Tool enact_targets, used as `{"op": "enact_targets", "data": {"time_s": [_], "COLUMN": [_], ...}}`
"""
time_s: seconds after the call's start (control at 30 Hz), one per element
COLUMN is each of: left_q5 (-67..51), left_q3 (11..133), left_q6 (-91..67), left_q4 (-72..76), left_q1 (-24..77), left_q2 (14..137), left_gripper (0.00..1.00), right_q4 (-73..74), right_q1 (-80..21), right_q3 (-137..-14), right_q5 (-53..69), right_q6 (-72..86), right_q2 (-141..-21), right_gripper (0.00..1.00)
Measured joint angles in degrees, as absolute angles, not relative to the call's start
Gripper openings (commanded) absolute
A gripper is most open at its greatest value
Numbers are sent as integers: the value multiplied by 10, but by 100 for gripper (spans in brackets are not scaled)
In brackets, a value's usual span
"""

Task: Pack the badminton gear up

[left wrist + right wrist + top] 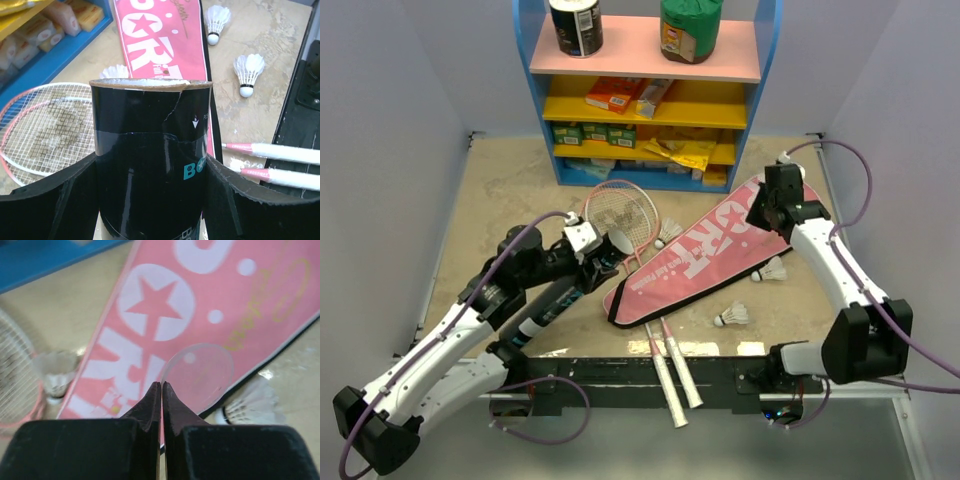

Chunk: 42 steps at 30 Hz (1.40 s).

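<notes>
My left gripper [603, 256] [150, 167] is shut on the long black tube [548, 305] [150, 150], which slants up from the table with its open end toward the pink bag [710, 250] [160, 40] [165, 305]. Two pink rackets [620, 215] [45, 125] lie partly under the bag, their white handles [670, 385] [280, 152] over the near edge. Three shuttlecocks [670, 235] [775, 270] [732, 316] lie around the bag. Above the bag's wide end, my right gripper [760, 215] [161, 384] is shut on the rim of a clear round lid [197, 375].
A blue-yellow shelf unit [650, 100] with small boxes, packets and two jars stands at the back. Grey walls close in the left and right sides. A black rail [620, 375] runs along the near table edge.
</notes>
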<state>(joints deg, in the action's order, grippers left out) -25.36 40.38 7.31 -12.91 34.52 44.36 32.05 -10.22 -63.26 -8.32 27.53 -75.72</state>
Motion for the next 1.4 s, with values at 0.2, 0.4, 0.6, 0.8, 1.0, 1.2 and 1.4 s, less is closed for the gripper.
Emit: {"op": "enact_targets", "data": {"time_s": [0.2, 0.4, 0.6, 0.8, 1.0, 1.2, 1.4], "left_q5": [-238, -238, -218, -203, -201, -201, -202], "left_q3": [404, 404, 385, 382, 379, 378, 376], "left_q6": [37, 16, 6, 6, 5, 5, 5], "left_q4": [-129, -120, -94, -91, -86, -84, -85], "left_q1": [345, 345, 345, 345, 345, 345, 345], "left_q2": [461, 465, 438, 431, 431, 431, 424], "left_gripper": [0, 0, 0, 0, 0, 0, 0], "right_q4": [303, 272, 249, 248, 256, 281, 323], "right_q1": [-31, -25, -25, -25, -25, -25, -25], "right_q3": [-607, -661, -695, -701, -697, -661, -597], "right_q5": [-158, -189, -190, -190, -186, -191, -202], "right_q6": [326, 331, 330, 327, 322, 321, 322], "right_q2": [-834, -961, -1031, -1045, -996, -868, -786], "right_gripper": [0, 0, 4, 45, 54, 55, 55]}}
